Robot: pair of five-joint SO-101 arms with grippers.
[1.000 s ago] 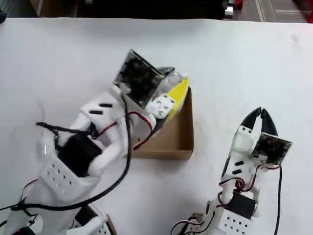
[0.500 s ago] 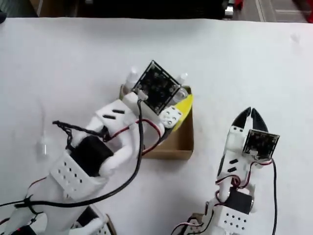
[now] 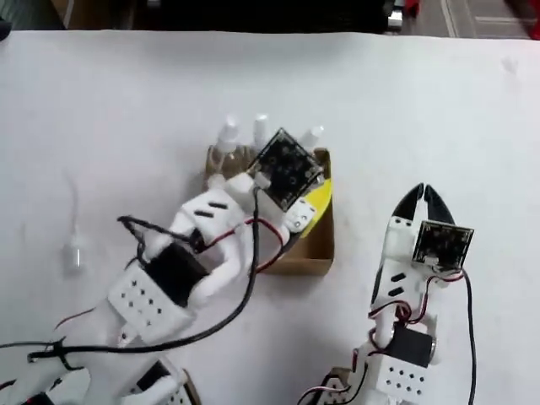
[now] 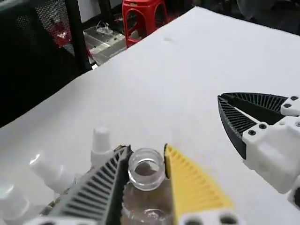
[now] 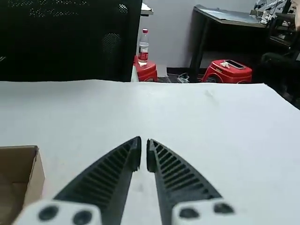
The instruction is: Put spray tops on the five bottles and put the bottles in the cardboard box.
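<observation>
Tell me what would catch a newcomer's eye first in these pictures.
First is the left pincer, clamped on a clear uncapped bottle over the cardboard box in the middle of the table. Next are the white spray tops standing up at the box's far end. The right pincer is shut on nothing, over the table beside the box.
</observation>
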